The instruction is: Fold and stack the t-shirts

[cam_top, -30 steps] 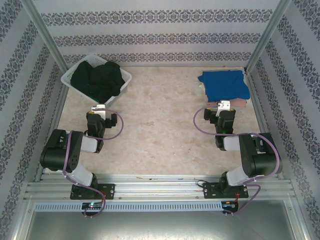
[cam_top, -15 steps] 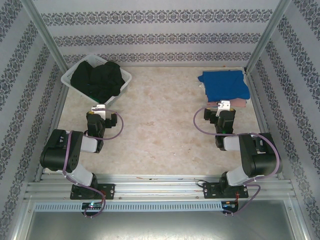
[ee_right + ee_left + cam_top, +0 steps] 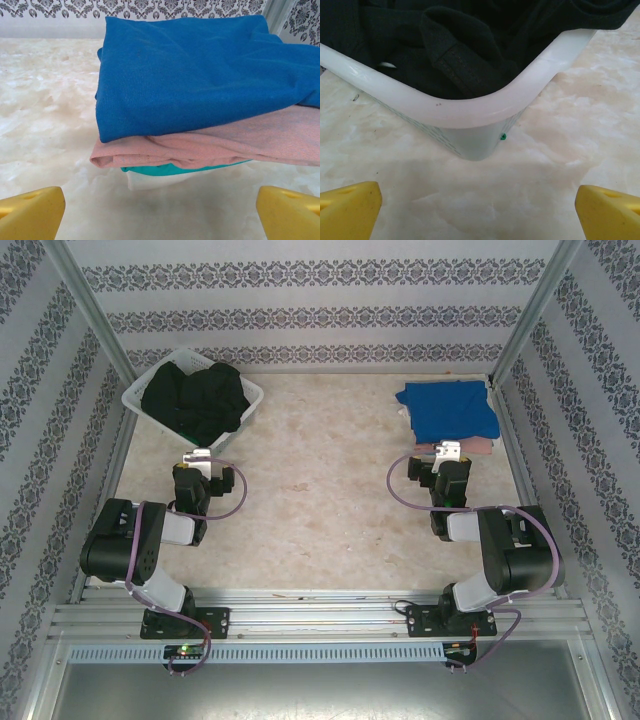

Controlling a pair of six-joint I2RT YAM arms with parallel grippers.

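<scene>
A crumpled black t-shirt (image 3: 195, 400) fills the white lattice basket (image 3: 252, 400) at the back left. In the left wrist view the black cloth (image 3: 460, 50) lies behind the basket's near corner (image 3: 470, 107). My left gripper (image 3: 197, 457) sits low just in front of that corner, open and empty (image 3: 480, 215). At the back right is a folded stack with a blue t-shirt (image 3: 450, 410) on top. From the right wrist I see blue (image 3: 200, 70) over pink (image 3: 225, 145) over green (image 3: 170, 170). My right gripper (image 3: 448, 450) faces the stack's near edge, open and empty (image 3: 160, 215).
A white folded layer (image 3: 155, 181) lies under the green one. The marble-patterned table (image 3: 320, 490) runs between the basket and the stack. Patterned walls close in the back and sides, with metal posts (image 3: 90, 310) at the back corners.
</scene>
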